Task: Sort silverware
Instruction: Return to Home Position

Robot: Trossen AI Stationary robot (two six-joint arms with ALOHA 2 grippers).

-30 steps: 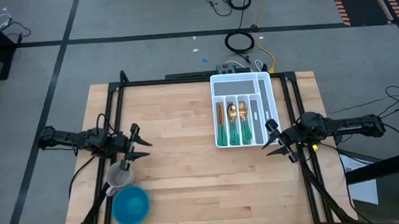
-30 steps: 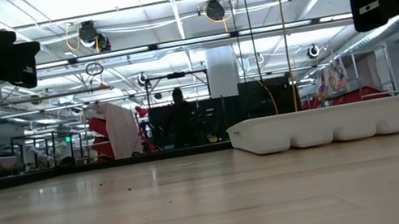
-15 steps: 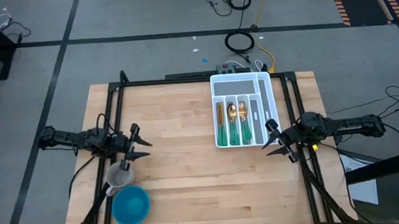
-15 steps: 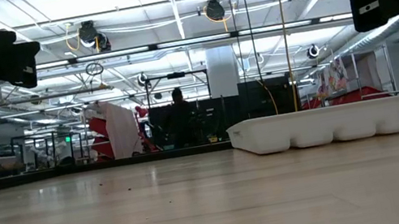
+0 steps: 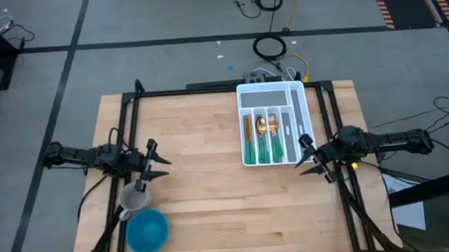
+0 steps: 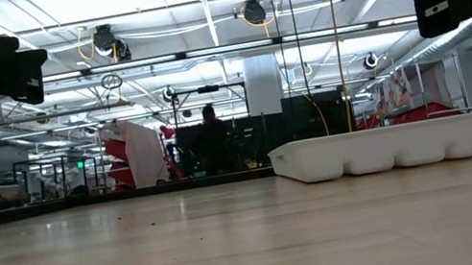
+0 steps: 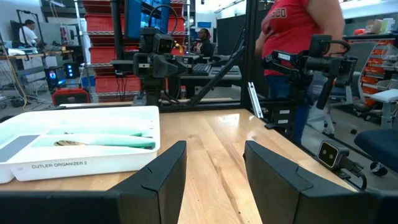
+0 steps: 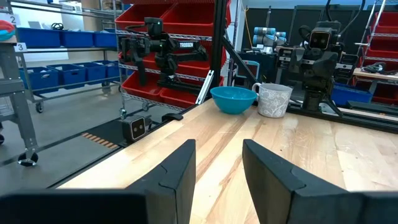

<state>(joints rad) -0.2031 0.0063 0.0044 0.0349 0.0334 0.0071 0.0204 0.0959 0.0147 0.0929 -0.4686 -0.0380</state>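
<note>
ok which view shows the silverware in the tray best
High view: it looks straight down on the silverware in the white tray. Left wrist view catches only some teal handles; low view only the tray's wall; right wrist view neither.

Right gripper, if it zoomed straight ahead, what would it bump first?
Probably the blue bowl, across the table from the right gripper; it sits nearest that line. The height is unclear, so the gripper might pass above it.
</note>
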